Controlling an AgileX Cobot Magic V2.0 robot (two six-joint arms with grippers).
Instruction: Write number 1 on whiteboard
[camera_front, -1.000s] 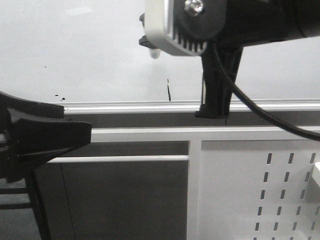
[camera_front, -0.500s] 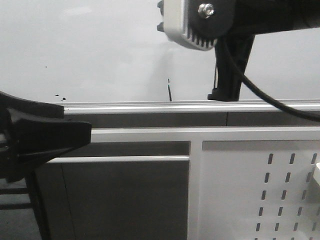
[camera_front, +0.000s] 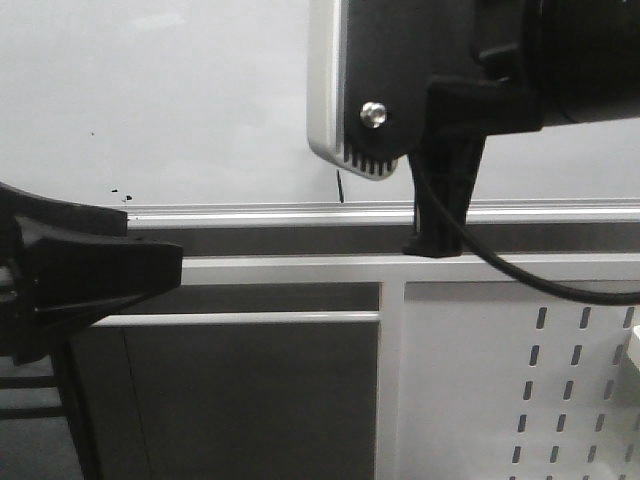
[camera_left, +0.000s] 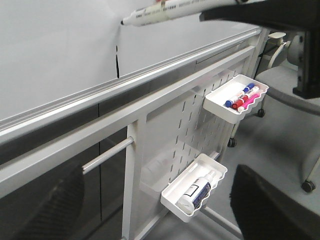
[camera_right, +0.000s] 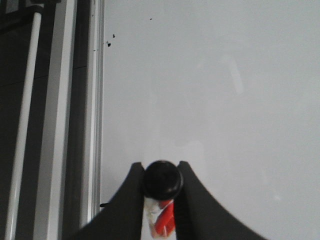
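Number 1 (camera_left: 117, 61) seen as a thin black upright stroke low on the whiteboard (camera_front: 150, 100), just above the silver rail (camera_front: 250, 213). In front view only the stroke's lower end (camera_front: 340, 187) visible, rest hidden behind the right arm's wrist housing (camera_front: 400, 90). Hooked foot not resolvable.

Marker (camera_left: 165, 11) held with dark tip close to the board, just above the top of the stroke; touching or not, cannot tell. Right gripper (camera_right: 161, 200) clamped on the marker (camera_right: 161, 180), fingers (camera_right: 130, 200) pressed to both sides of the barrel, black end cap facing the wrist camera.

Few black ink specks (camera_front: 118, 193) on the board well left of the stroke, near the rail.

Left gripper (camera_front: 90, 280) low at front-view left, below the rail, apart from the board; fingers apart or together, cannot tell. Nothing seen in it.

Below the board: white slotted panel (camera_left: 200, 125) carrying two white trays, upper tray (camera_left: 235, 97) with coloured markers, lower tray (camera_left: 195, 187) with a bottle lying in it.
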